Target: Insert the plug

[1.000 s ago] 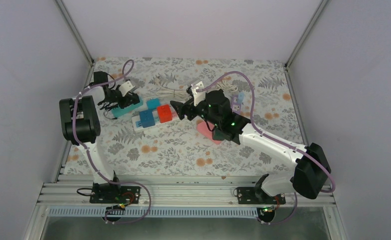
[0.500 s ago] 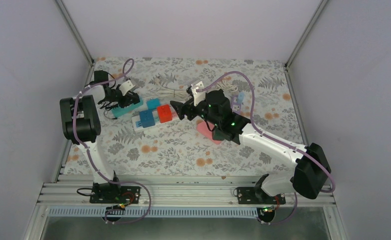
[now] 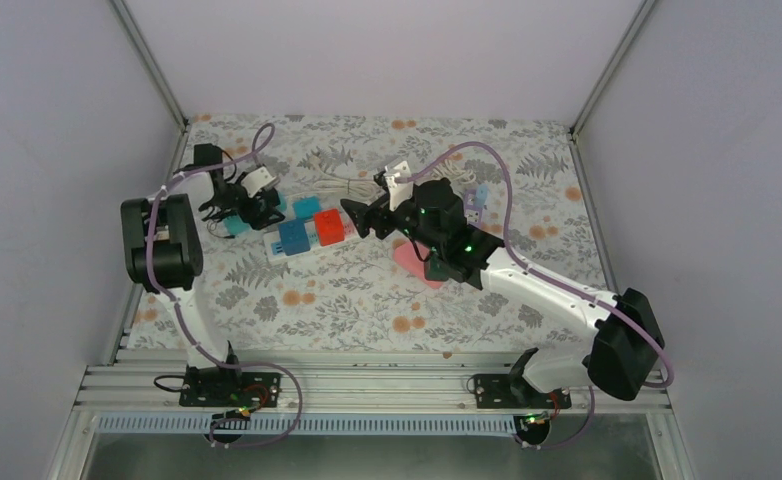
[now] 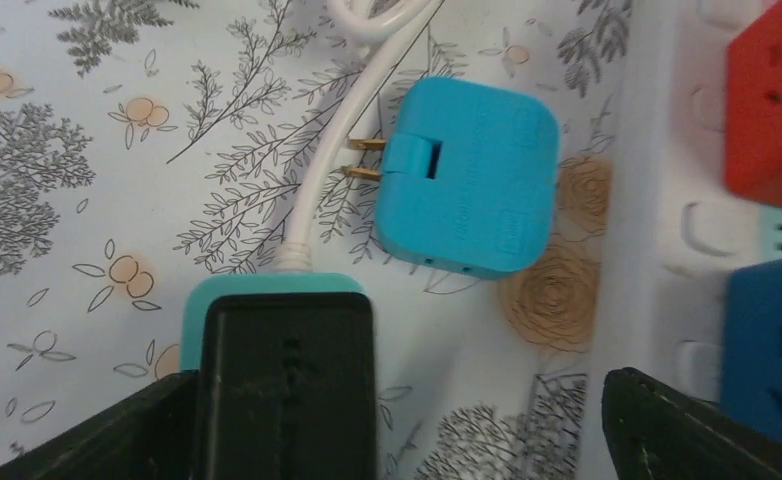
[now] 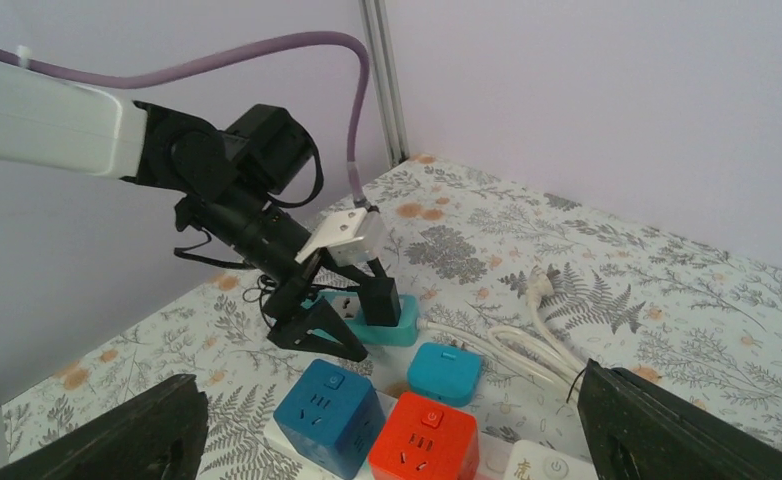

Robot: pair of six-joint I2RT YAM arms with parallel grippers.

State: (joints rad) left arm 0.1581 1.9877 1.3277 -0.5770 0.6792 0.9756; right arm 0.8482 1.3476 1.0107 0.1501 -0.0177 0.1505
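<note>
Top external: I read this as just after release. Left gripper is spread, one finger over a teal corded block, holding nothing. Right gripper is also spread, off the 3 o'clock end of the white power strip. Plug lies loose at the strip's 12 o'clock: cyan, rounded, brass prongs pointing 9 o'clock. Next: lift the left gripper away.

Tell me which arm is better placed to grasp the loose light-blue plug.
Left, probably. The left pincer, open, sits beside the light-blue plug, on its side of the white power strip. The right pincer would have to reach past the red adapter.
</note>
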